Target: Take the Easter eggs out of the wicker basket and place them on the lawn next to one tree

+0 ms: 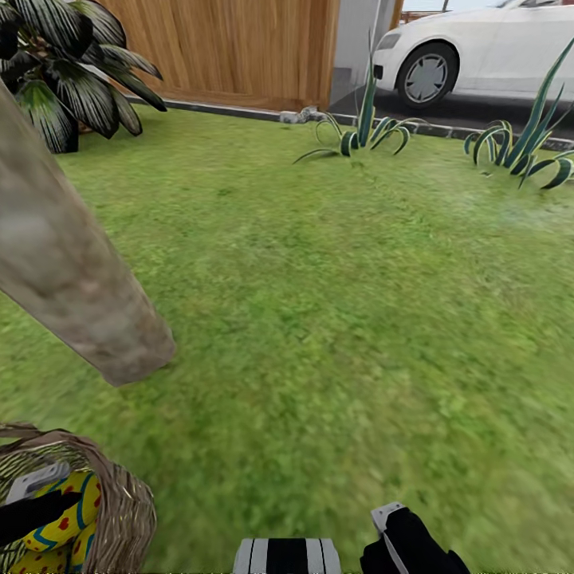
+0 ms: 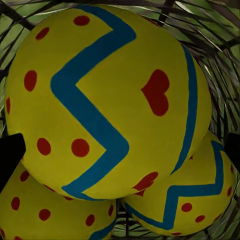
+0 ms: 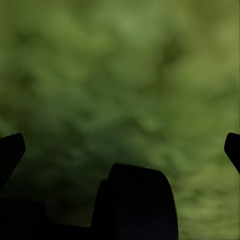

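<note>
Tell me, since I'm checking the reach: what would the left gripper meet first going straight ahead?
Probably the top Easter egg; the left gripper looks open around it inside the wicker basket.

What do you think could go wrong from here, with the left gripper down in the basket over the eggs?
1. The top egg rests on two other eggs, so closing the left gripper on its round shell may make it slip or roll.
2. The open fingers sit close to the basket wall and could snag the weave or tip it.
3. The tree trunk stands near the basket, so the lifting arm may brush it.
</note>
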`<state>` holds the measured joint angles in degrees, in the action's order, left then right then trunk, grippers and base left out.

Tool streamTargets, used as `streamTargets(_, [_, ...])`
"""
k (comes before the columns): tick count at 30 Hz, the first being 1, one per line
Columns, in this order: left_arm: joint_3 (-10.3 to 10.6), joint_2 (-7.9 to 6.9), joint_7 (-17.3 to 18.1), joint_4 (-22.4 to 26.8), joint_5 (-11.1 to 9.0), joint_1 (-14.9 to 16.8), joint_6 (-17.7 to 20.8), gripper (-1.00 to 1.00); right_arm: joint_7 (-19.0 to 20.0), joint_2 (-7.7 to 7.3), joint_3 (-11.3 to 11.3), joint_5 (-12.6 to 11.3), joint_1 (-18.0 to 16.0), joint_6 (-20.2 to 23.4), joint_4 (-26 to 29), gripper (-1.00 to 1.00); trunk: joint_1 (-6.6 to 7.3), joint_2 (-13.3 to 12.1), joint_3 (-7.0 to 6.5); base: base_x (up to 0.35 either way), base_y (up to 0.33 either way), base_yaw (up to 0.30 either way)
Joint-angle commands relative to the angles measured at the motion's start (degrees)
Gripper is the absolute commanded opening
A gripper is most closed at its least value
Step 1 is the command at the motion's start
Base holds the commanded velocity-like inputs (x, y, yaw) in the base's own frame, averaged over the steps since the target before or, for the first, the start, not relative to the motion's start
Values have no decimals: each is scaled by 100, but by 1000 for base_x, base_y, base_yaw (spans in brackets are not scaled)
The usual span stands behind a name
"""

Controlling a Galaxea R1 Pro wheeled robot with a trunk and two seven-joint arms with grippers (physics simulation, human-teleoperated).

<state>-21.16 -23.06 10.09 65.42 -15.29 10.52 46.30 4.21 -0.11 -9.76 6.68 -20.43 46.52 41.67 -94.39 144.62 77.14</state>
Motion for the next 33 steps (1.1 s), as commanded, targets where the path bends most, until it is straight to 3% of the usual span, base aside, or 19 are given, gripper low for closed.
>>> streamTargets(1, [-13, 2, 36, 4, 18, 3, 29, 100, 44, 0, -7, 61, 0, 26, 8, 100, -1, 3, 27, 0, 0, 0])
streamTargets(8, [-20, 3, 37, 6, 17, 3, 29, 100, 45, 2, -8, 60, -2, 25, 8, 100, -6, 6, 71, 0, 0, 0])
streamTargets(14, [-19, -4, 37, 5, 17, 3, 36, 100, 43, 2, -9, 61, 0, 23, 0, 100, -22, 14, 204, 0, 0, 0])
streamTargets(33, [-21, 3, 45, 5, -61, 3, 37, 100, 36, 2, -9, 61, 1, 23, -18, 100, -22, 14, 204, 0, 0, 0])
